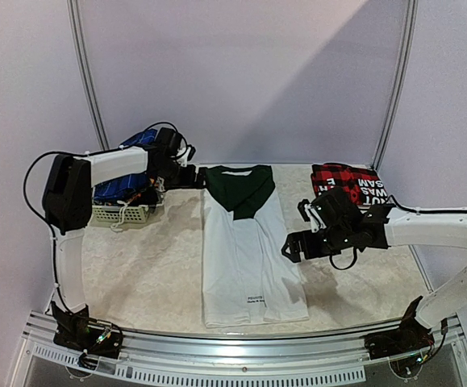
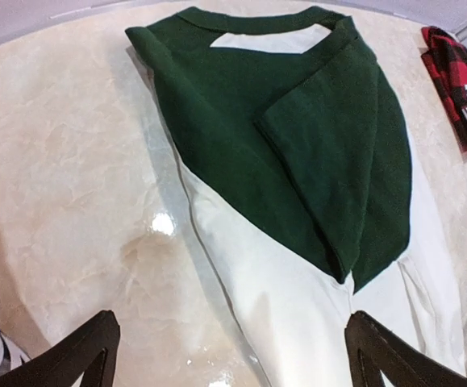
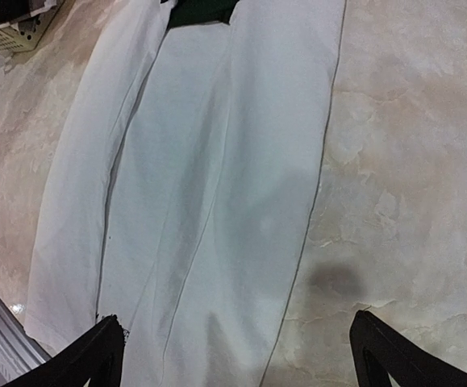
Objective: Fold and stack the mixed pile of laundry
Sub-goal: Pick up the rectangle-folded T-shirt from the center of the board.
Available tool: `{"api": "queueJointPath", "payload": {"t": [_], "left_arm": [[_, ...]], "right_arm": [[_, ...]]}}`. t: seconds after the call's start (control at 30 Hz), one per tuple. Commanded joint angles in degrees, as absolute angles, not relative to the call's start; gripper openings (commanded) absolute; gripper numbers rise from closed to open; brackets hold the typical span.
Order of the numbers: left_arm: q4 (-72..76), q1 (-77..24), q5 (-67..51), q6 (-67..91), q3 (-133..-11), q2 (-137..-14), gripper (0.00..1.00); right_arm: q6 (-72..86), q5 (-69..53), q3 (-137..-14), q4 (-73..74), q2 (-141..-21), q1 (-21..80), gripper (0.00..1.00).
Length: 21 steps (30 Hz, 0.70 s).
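The white T-shirt with dark green shoulders (image 1: 245, 242) lies flat on the table, folded into a long strip, collar at the far end. It fills the left wrist view (image 2: 298, 201) and the right wrist view (image 3: 209, 201). My left gripper (image 1: 193, 177) is open and empty, just above the shirt's far left corner. My right gripper (image 1: 291, 248) is open and empty, over the shirt's right edge. The folded red-and-black plaid shirt (image 1: 348, 184) with white lettering lies at the far right and shows in the left wrist view (image 2: 463, 89). The blue checked cloth (image 1: 128, 181) sits in the basket.
A small white lattice basket (image 1: 120, 212) stands at the far left, under the left arm; its corner shows in the right wrist view (image 3: 11, 32). The metal rail (image 1: 241, 355) runs along the table's near edge. Two slanted poles rise behind the table.
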<state>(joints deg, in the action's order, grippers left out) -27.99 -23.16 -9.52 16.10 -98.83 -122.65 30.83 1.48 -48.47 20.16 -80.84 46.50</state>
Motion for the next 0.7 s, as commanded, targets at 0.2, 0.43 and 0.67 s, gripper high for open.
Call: {"api": "queueJointPath", "payload": {"t": [0.2, 0.43, 0.67], "left_arm": [[-25.1, -30.4, 2.7, 19.6, -82.2, -104.7, 1.0], [-24.3, -36.9, 15.4, 21.3, -69.6, -92.7, 1.0], [-27.3, -43.4, 13.1, 23.1, -61.3, -84.0, 0.99]], "right_arm": [[32.7, 6.1, -43.9, 19.8, -74.6, 46.9, 0.99], [34.5, 8.0, -41.1, 18.1, -71.2, 46.9, 0.99], [37.6, 5.1, -39.0, 17.3, -69.1, 46.8, 0.99]]}}
